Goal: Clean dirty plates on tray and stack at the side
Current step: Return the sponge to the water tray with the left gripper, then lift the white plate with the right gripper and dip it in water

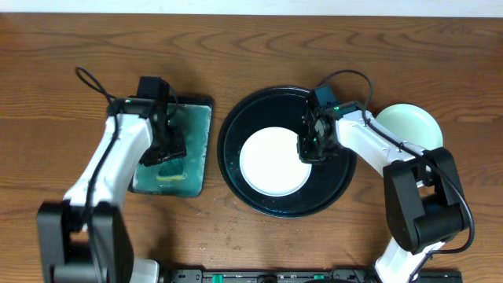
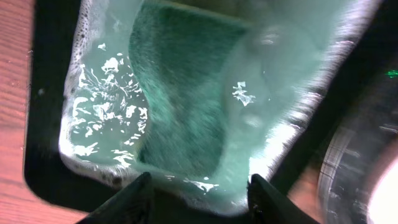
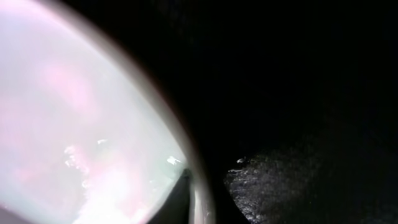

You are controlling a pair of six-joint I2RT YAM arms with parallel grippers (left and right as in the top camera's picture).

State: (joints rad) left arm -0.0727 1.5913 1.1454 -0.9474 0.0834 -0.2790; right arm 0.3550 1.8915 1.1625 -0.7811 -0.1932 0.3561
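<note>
Round tray point(image 1: 236, 169), glossy black, sits mid-tabletop point(image 1: 236, 39). One white plate point(image 1: 271, 165) lies flat inside it, slightly left of the tray's centre, with its face plain white in the overhead view. Right tool point(image 1: 313, 145) is at this plate's right edge. In the right wrist view the right tool point(image 3: 208, 199) straddles the plate point(image 3: 81, 118) rim, with one finger on the plate side and a textured pad point(image 3: 267, 186) on the tray side; I cannot tell whether it is clenched on the rim or loose. A pale plate point(image 1: 413, 122) rests on the tabletop just right of the round tray, partly hidden by the right arm; count not readable. Left tool point(image 1: 167, 157) hangs over the rectangular tray point(image 1: 200, 106) to the left. Left wrist view: left tool point(image 2: 202, 193) released, fingers spread, nothing between them, above foamy teal liquid point(image 2: 106, 93) with a dark green patch point(image 2: 180, 93) under the surface.
</note>
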